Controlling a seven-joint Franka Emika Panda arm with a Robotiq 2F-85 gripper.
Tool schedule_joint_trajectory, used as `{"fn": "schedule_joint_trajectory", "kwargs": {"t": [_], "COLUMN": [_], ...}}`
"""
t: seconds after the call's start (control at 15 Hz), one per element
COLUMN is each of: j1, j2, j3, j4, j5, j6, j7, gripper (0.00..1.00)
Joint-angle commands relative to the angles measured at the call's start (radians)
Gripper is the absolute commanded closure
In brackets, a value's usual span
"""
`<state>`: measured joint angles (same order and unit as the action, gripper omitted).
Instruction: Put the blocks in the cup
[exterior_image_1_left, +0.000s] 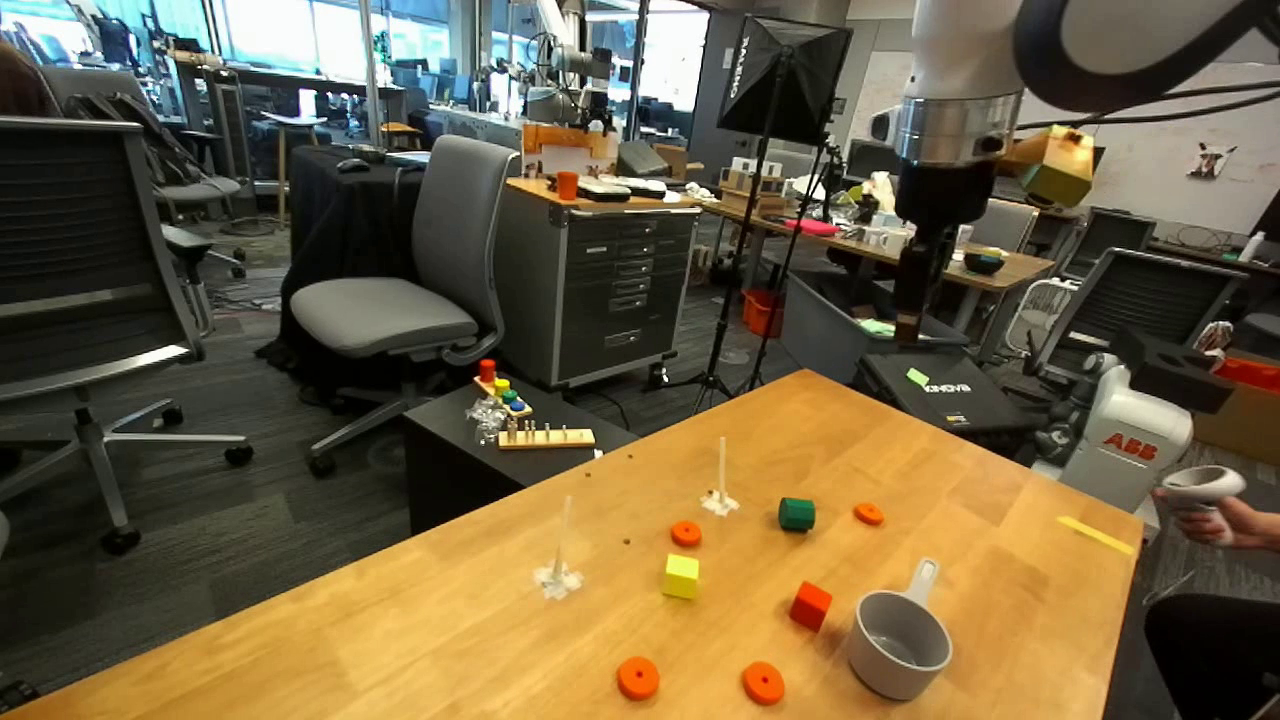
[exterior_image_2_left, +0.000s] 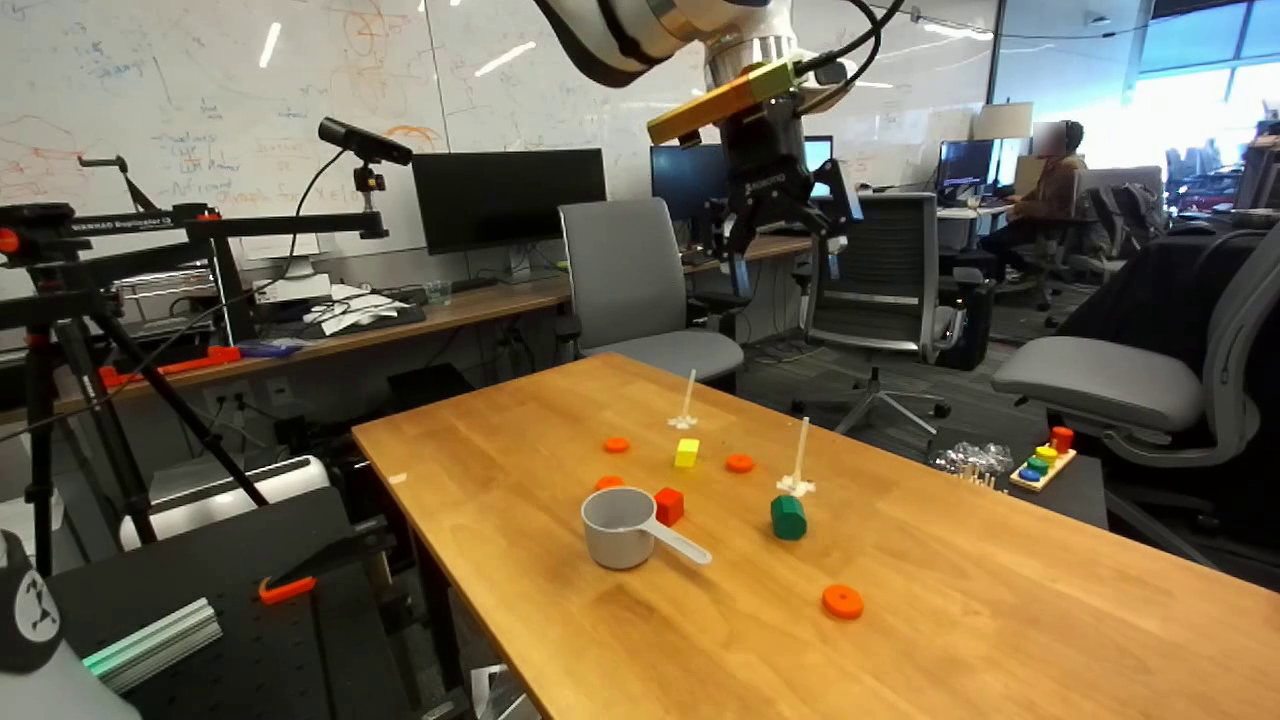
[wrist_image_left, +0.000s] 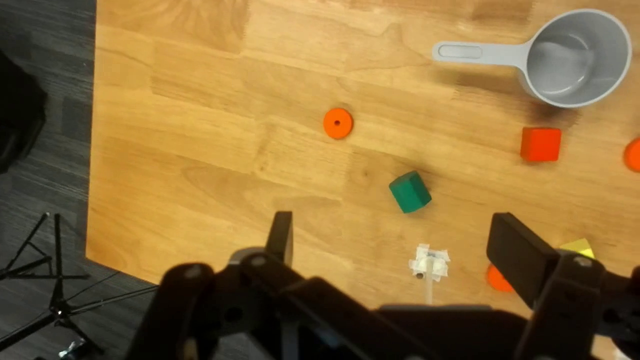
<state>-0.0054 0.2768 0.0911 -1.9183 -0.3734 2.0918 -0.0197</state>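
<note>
The grey cup (exterior_image_1_left: 893, 660) stands upright on the table with its handle out to one side; its inside (wrist_image_left: 565, 60) looks empty in the wrist view. The red cube (exterior_image_1_left: 810, 606) lies close beside it. The yellow cube (exterior_image_1_left: 681, 577) and the green faceted block (exterior_image_1_left: 797, 514) lie farther off; the green block also shows in the wrist view (wrist_image_left: 410, 192). Several flat orange discs with a centre hole, such as this disc (wrist_image_left: 338, 123), are spread around. My gripper (wrist_image_left: 390, 225) is open and empty, high above the table (exterior_image_2_left: 787, 270). In the wrist view its finger partly hides the yellow cube (wrist_image_left: 579, 247).
Two thin upright pegs are taped to the table, a near peg (exterior_image_1_left: 565, 540) and another peg (exterior_image_1_left: 722, 470). A black stand beside the table bears a wooden peg toy (exterior_image_1_left: 545, 438). A white ABB arm (exterior_image_1_left: 1130, 440) stands by the table's edge.
</note>
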Motion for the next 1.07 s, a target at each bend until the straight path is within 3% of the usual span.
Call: {"fn": "schedule_joint_trajectory", "kwargs": {"t": [0.0, 0.4, 1.0], "j1": [0.034, 0.045, 0.065], "j2": [0.024, 0.093, 0.242], "j3": [-0.031, -0.027, 0.004], "j4": [0.035, 0.110, 0.213], "j5": [0.005, 0.019, 0.027], "j6": [-0.028, -0.087, -0.120], "j7": [-0.018, -0.065, -0.368], "gripper": [0.00, 0.00, 0.00]}}
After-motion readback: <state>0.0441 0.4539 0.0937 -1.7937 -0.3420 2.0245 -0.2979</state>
